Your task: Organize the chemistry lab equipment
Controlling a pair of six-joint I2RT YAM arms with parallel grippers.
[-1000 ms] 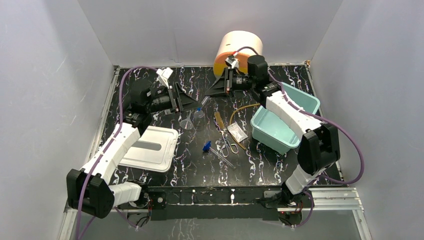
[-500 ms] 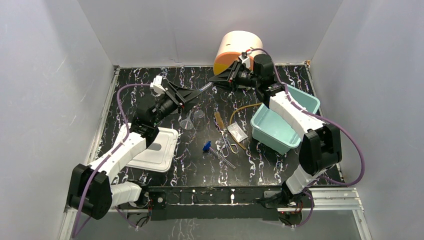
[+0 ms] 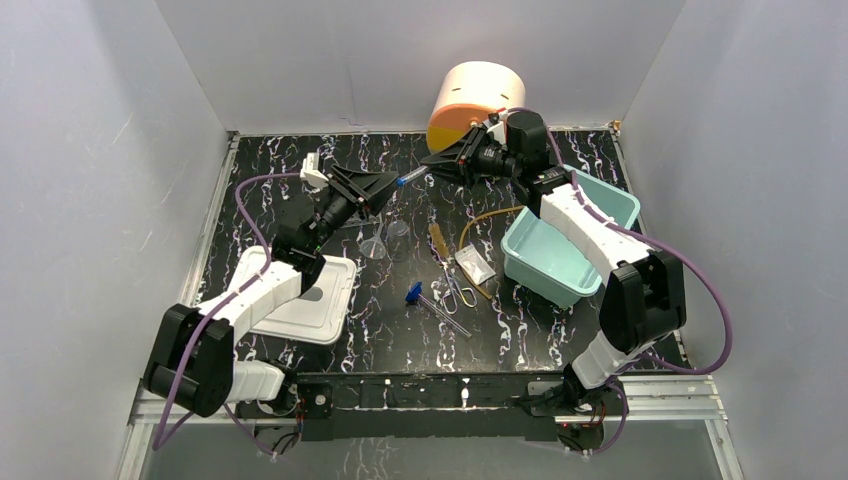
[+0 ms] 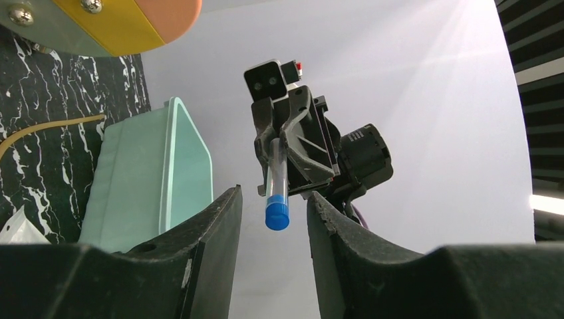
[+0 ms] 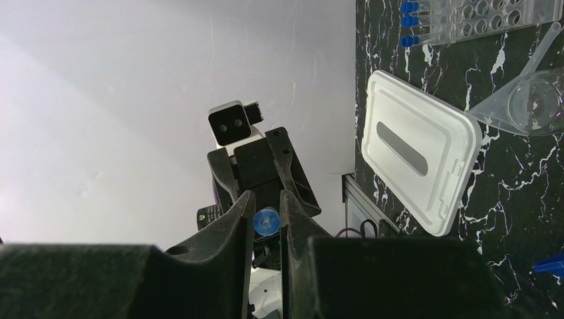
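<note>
My right gripper [image 3: 438, 164] is shut on a blue-capped clear tube [image 3: 412, 177] and holds it in the air over the back of the table. In the right wrist view the tube [image 5: 267, 221] shows end-on, pinched between the fingers [image 5: 247, 219]. My left gripper [image 4: 273, 194] faces it. Its jaws stand open on either side of the blue cap [image 4: 277, 216], with a gap on each side. On the table lie a clear funnel [image 3: 375, 247], a brush [image 3: 439, 243], scissors [image 3: 460, 293], a small bag [image 3: 474, 264], tan tubing [image 3: 486, 215] and another tube [image 3: 432, 302]. The tube rack [image 5: 479, 16] holds several tubes.
A cream-and-orange round drawer unit [image 3: 474, 95] stands at the back. One teal bin sits at the right under the right arm. A white tray lid [image 3: 305, 295] lies at the left, below the left arm.
My left gripper rose and swung right to meet the tube, and its jaws narrowed around the blue cap. My right gripper tilted up slightly, still holding the tube.
</note>
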